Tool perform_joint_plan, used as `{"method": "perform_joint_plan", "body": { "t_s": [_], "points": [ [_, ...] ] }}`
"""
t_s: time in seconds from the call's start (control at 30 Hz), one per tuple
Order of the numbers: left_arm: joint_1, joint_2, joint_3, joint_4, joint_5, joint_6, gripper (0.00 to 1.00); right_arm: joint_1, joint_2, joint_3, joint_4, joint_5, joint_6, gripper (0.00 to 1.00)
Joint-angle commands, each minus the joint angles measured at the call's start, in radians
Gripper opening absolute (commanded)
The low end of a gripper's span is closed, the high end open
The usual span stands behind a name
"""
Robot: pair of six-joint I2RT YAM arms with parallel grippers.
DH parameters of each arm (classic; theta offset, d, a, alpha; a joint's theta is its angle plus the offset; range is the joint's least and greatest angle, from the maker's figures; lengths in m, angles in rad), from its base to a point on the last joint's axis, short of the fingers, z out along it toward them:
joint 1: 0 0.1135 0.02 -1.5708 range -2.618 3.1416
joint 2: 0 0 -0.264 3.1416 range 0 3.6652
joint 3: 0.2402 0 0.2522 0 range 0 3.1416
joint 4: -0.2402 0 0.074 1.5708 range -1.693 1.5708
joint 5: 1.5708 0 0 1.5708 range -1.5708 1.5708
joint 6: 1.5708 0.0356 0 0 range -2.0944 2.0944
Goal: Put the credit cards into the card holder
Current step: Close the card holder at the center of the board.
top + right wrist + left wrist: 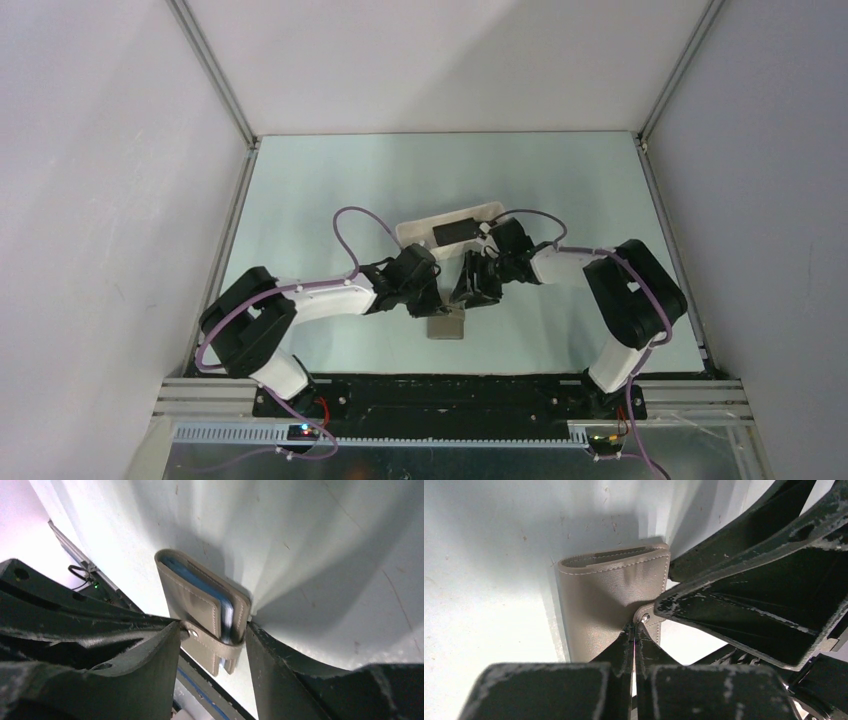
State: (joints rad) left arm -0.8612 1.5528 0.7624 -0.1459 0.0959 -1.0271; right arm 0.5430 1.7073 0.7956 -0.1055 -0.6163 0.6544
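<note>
Card holder [447, 327] is sitting folded at near-centre of worktop [330, 180], both hands working on it.
Left hand [638, 630] is clenching tight on the strap tab [651, 626] by the snap. Right hand [212, 630] is straddling the folded card holder, fingers [280, 670] part-spread on either side; can't tell if squeezing. Silvery-blue lining is showing at its edge. One black credit card [455, 228] is lying in the white tray [408, 236] just behind the hands.
</note>
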Motion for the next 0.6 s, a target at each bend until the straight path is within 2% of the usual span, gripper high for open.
{"method": "perform_joint_plan", "body": {
  "t_s": [0.0,0.1,0.17,0.27,0.33,0.57],
  "points": [
    [-0.002,-0.014,0.036,-0.021,-0.019,0.033,0.0,0.051,0.071,0.071,-0.102,0.182,-0.048,0.53],
    [-0.001,-0.029,0.035,-0.023,-0.021,0.028,0.0,0.08,0.089,0.096,-0.163,0.291,-0.073,0.46],
    [-0.001,-0.039,0.032,-0.023,-0.023,0.022,0.0,0.101,0.098,0.104,-0.194,0.336,-0.082,0.36],
    [-0.002,-0.049,0.03,-0.022,-0.023,0.013,0.0,0.118,0.109,0.106,-0.21,0.354,-0.093,0.11],
    [-0.002,-0.055,0.027,-0.022,-0.023,0.008,0.0,0.121,0.114,0.104,-0.211,0.349,-0.094,0.0],
    [0.0,-0.105,-0.008,-0.023,-0.052,-0.016,0.0,0.119,0.091,0.087,-0.216,0.345,-0.094,0.0]
  ]
}}
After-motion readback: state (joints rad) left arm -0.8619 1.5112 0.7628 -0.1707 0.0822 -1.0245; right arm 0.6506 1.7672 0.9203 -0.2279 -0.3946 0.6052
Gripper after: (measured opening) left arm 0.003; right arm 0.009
